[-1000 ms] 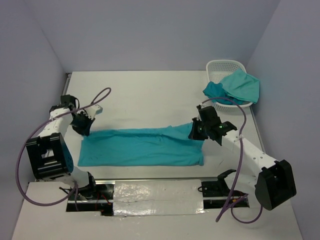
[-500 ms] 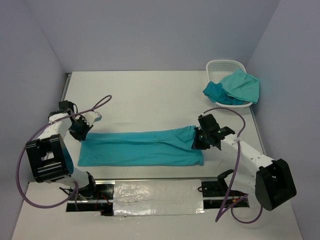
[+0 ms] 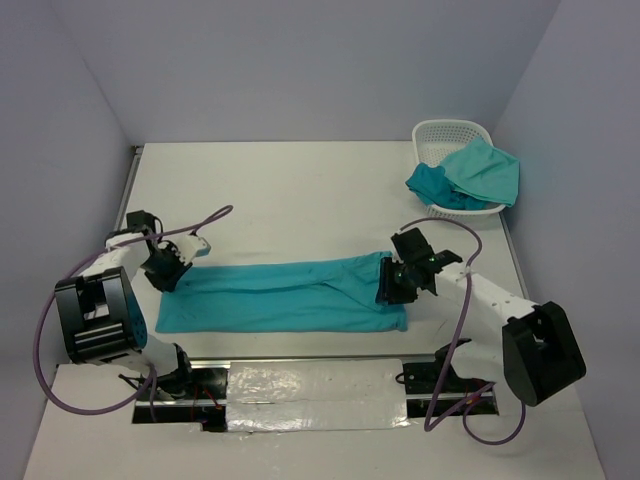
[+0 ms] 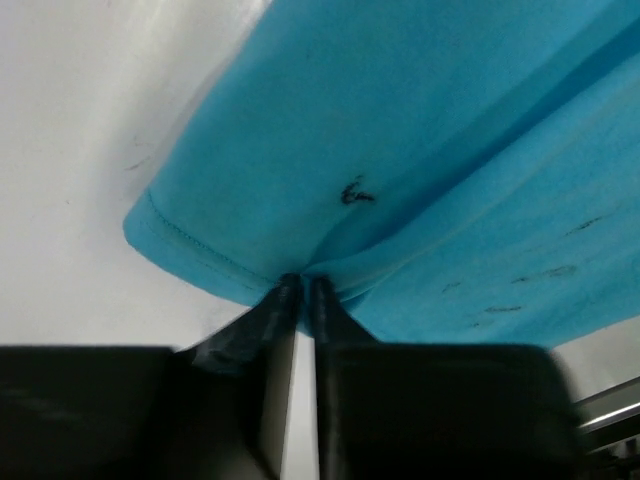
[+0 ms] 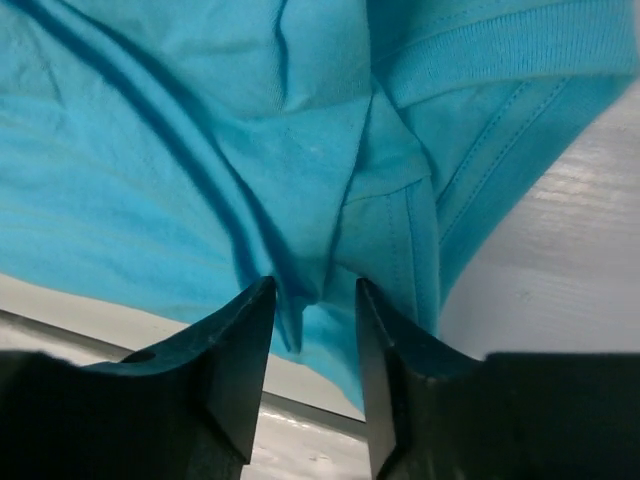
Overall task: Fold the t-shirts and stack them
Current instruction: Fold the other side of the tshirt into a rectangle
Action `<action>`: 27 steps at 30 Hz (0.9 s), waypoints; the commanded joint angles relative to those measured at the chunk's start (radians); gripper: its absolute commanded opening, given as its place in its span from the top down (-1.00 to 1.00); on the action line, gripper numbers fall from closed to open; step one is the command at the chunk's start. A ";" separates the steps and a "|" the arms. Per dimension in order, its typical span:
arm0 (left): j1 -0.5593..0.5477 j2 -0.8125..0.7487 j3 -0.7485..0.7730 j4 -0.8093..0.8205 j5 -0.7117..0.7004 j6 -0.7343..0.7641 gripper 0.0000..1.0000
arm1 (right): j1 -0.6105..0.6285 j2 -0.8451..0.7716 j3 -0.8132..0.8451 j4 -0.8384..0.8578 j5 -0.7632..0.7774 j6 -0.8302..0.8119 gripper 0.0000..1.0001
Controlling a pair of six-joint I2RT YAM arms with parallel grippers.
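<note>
**Two arms, one folded shirt: both grippers down at the ends of the cloth**

From overhead we see a turquoise t-shirt (image 3: 285,295) lying flat on the white bench (image 3: 300,190). It is folded into a long band that runs across the lower middle of the frame. The left gripper (image 3: 170,277) is down at the band's upper left corner. The right gripper (image 3: 388,284) is at the band's upper right end, where the cloth bunches into a low ridge.

Through the left wrist camera we find that gripper's two dark fingers (image 4: 285,330) standing almost together, with only a thin slit of light between them. Their tips meet the stitched hem just where the cloth puckers. We cannot tell whether they pinch the hem or only touch it. A few dark marks dot the fabric above.

Through the right wrist camera we see the other pair of fingers (image 5: 235,350) clearly parted. A loose fold of the shirt, beside a ribbed edge, hangs into the gap unsqueezed, so we read this gripper as open.

At the upper right of the overhead frame, a white lattice basket (image 3: 450,128) sits on the bench by the wall. Two more t-shirts (image 3: 470,175), one bluer and one greener, drape over its near rim, well apart from the folded one.
</note>
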 commanded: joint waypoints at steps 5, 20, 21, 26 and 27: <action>-0.001 -0.038 0.010 -0.008 -0.059 0.080 0.22 | 0.009 -0.046 0.167 -0.053 0.063 -0.113 -0.12; 0.021 -0.059 0.203 -0.203 -0.039 0.046 -0.99 | 0.176 0.477 0.558 0.130 0.042 -0.057 -0.22; 0.021 -0.062 0.202 -0.196 -0.041 0.037 -0.99 | 0.176 0.496 0.569 0.120 0.069 -0.057 -0.21; 0.021 -0.055 0.174 -0.148 -0.054 -0.025 -0.99 | 0.179 0.567 0.593 0.085 0.097 -0.050 -0.17; 0.021 -0.055 0.170 -0.131 -0.062 -0.032 -0.99 | 0.178 0.567 0.585 0.088 0.094 -0.047 -0.15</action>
